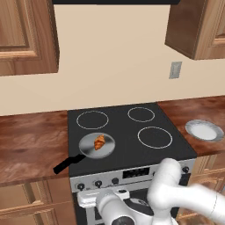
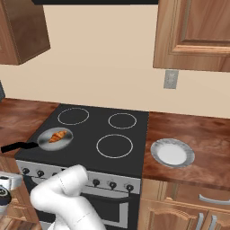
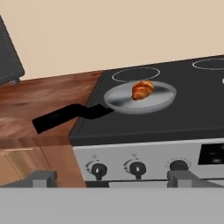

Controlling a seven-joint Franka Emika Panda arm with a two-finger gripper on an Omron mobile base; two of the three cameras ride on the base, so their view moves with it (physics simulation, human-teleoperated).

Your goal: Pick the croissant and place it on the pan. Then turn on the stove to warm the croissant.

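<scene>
croissant [image 1: 100,142]: lies on the pan [image 1: 88,149]
step: stove [image 3: 183,111] knob [image 3: 137,168] comes next
jaws: released, empty, low before the knobs
next move: close on one knob, turn it

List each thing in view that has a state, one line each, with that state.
croissant: lying in the pan, free of the gripper
pan: on the front left burner, handle out over the counter
stove: rings white, none glowing
plate: bare, on the counter right of the stove
gripper: open, level with the knobs
</scene>
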